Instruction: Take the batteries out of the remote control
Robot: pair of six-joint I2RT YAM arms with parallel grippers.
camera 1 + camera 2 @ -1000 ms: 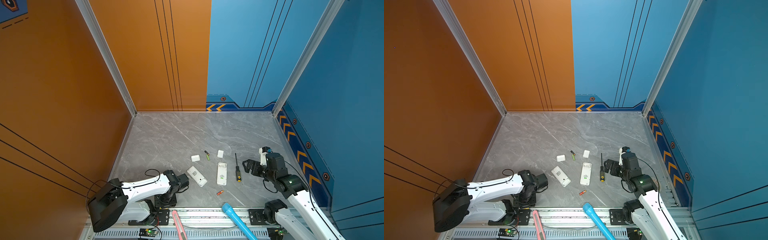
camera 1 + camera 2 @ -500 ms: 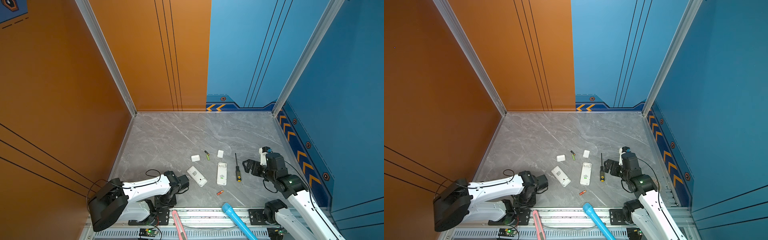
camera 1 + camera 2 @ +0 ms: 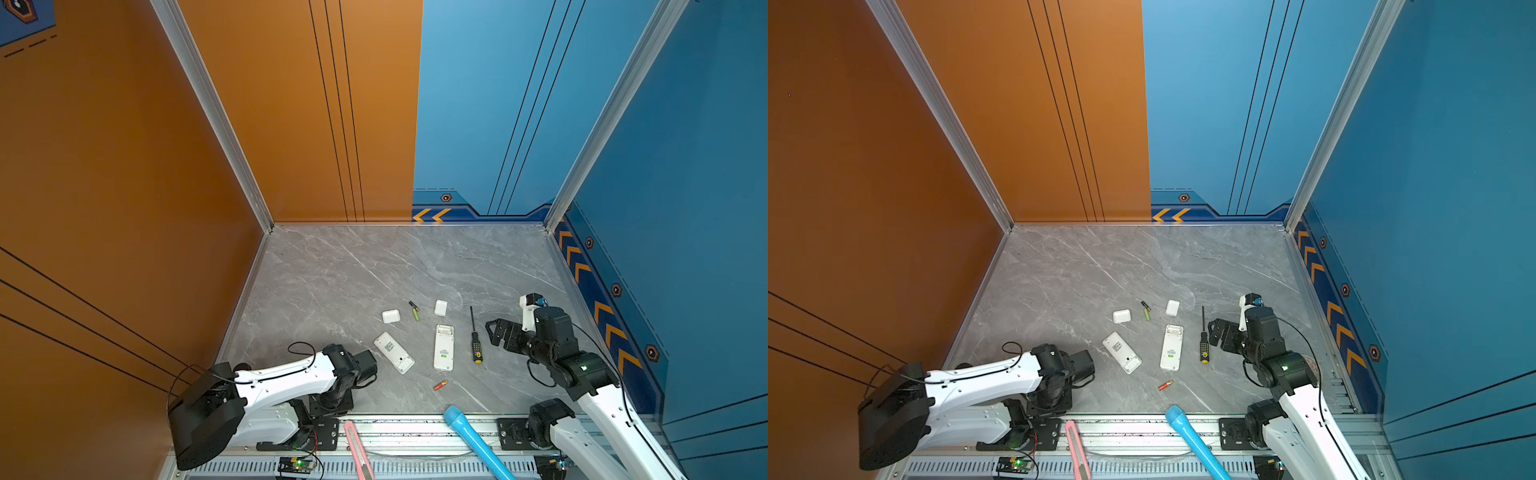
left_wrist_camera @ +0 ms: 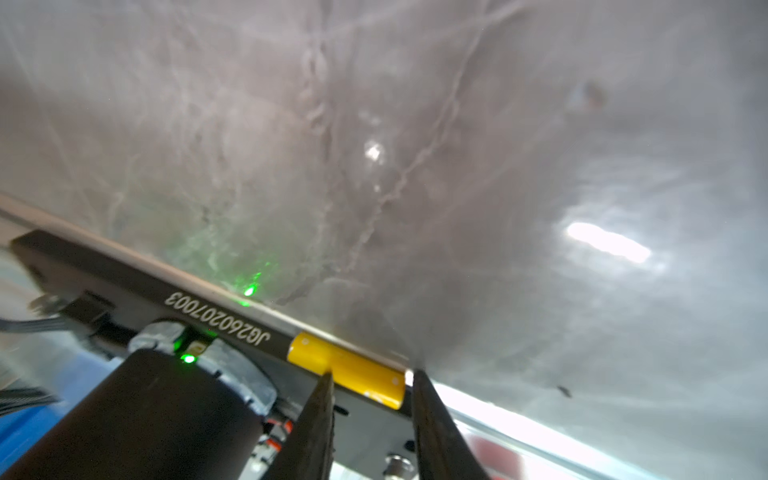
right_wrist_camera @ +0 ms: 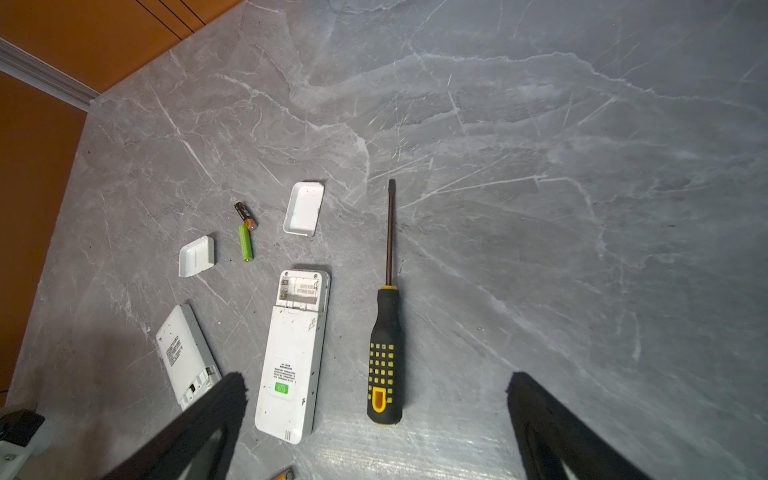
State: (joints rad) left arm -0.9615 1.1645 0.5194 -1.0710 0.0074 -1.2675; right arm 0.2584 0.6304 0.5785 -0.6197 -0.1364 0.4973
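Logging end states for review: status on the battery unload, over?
Left end effector open, right end effector wide open, neither gripping. Green battery, black-and-copper battery, red-orange battery loose on table; yellow battery just past left tips. Nothing in the way.

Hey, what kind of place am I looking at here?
Probably a robot test cell, not a home: a left arm and a right arm mounted on a metal rail at the front of a marble-look table, boxed in by an orange wall and a blue wall.

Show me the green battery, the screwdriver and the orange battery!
green battery (image 5: 245,248): right wrist view, its middle.
screwdriver (image 5: 384,353): right wrist view, its handle.
orange battery (image 3: 440,385): in a top view, its middle.
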